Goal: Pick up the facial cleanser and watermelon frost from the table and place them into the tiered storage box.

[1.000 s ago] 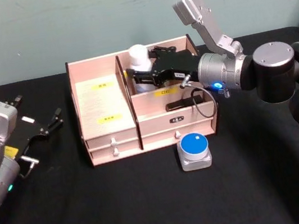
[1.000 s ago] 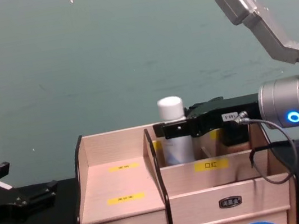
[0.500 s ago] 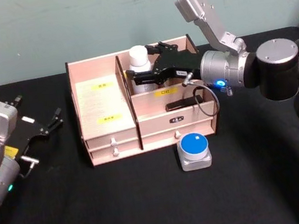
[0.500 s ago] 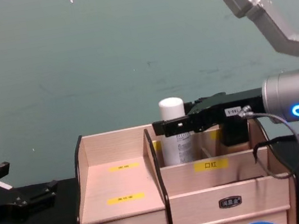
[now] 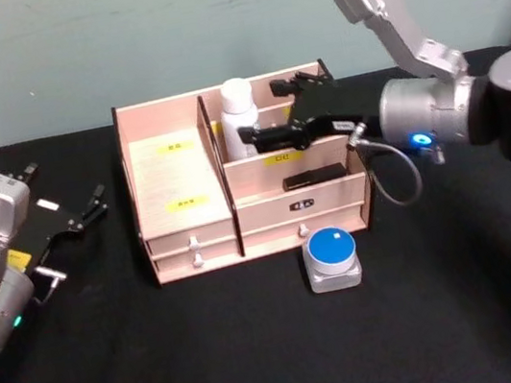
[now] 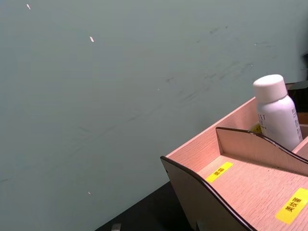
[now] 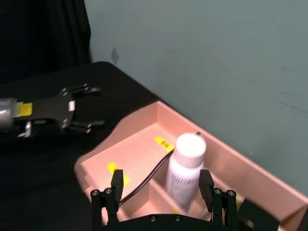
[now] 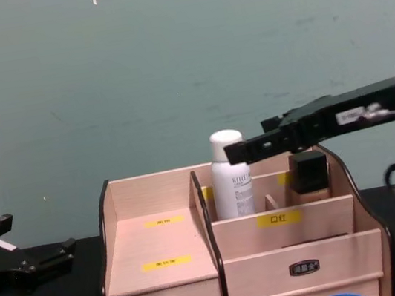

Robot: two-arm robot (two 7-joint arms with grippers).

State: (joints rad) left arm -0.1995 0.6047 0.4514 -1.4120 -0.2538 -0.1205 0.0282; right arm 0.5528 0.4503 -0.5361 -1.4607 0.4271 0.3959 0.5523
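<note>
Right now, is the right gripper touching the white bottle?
Cannot tell. Right wrist view: the open right gripper frames the white bottle, one fingertip overlapping its outline; no gap shows.

A table [image 5: 213, 354] draped in black cloth spans the head view from side to side, its far edge meeting a pale green wall [image 5: 115, 39]. Two things rest directly on it: the tiered storage box [image 5: 170, 176] and the watermelon frost [image 5: 332, 257]. The box stands upright toward the back, about the middle of the cloth, drawers facing the robot. The watermelon frost, a small grey case with a round blue lid, sits just in front of the box's right-hand drawers, near its front right corner
</note>
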